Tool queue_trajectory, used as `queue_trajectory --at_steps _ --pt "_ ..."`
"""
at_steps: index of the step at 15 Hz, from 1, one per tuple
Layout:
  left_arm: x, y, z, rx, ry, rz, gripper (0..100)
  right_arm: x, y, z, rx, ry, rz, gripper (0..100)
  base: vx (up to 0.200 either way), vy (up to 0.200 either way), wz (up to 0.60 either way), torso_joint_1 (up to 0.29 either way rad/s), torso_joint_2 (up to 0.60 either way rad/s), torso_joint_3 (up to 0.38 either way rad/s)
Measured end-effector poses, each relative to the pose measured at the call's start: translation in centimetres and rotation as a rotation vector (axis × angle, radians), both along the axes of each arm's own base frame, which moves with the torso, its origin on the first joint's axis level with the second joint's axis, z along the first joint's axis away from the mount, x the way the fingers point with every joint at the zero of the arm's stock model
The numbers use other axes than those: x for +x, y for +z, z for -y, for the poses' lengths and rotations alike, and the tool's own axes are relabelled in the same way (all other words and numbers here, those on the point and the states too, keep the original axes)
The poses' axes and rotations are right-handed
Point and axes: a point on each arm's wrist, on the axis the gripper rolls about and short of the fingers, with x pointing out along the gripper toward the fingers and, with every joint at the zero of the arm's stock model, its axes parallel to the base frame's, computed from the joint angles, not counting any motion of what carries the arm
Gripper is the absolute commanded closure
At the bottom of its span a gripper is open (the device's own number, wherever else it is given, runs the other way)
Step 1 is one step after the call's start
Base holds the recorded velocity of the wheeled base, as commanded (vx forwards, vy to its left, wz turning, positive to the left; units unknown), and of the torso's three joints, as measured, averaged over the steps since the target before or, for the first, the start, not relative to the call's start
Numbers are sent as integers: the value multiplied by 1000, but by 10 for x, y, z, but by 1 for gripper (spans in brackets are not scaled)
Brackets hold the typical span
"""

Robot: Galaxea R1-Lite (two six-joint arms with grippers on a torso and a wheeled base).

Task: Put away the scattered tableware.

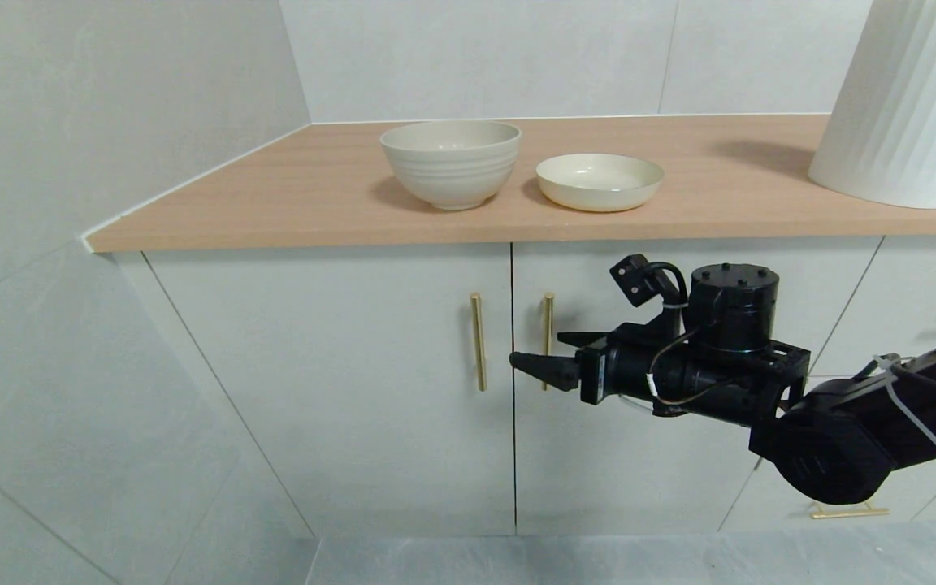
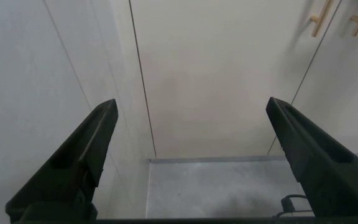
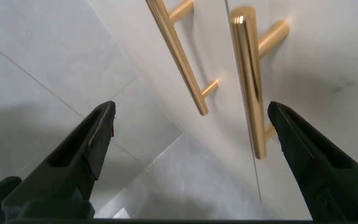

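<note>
The right gripper [image 1: 537, 351] hangs in front of the cabinet doors [image 1: 338, 390], level with their gold handles and with its jaws spread wide and nothing in them. The right door handle [image 1: 548, 341] is the closer of the two. It is a slim bar whose long axis runs straight up and down, and it lies just ahead of the fingertips. In the right wrist view it sits inside the gap between the jaws, toward one finger, and the left door handle [image 1: 478, 341] stands just beyond the seam. I cannot tell whether a finger touches the bar. By my reading, the next move is to close across that upright bar, so the jaws have to straddle it from side to side.

The left gripper [image 2: 191, 106] is also spread and holds nothing. It faces the foot of the doors and the floor [image 2: 216, 186], well away from the handles, so the right arm is the nearer one.

Farther back, on the counter [image 1: 273, 213] above the doors, the tableware waits: a deep bowl [image 1: 451, 162] and, just beside it, a shallow dish [image 1: 600, 180]. A ribbed white jar [image 1: 907, 106] stands off toward the right.

No brand, label or writing can be read anywhere.
</note>
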Motion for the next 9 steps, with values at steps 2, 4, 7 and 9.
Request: queue_trajectory --at_steps 2,4,7,9 --pt "0 0 0 0 0 0 0 1 -3 -1 -4 1 -7 0 0 0 0 0 0 0" --pt "0 0 0 0 0 0 0 5 -6 -3 5 -2 -26 0 0 0 0 0 0 0" --pt "0 0 0 -1 0 0 0 7 -9 -7 29 -3 -62 0 0 0 0 0 0 0" --pt "0 0 0 -1 1 0 0 8 -10 -10 44 0 -64 0 0 0 0 0 0 0"
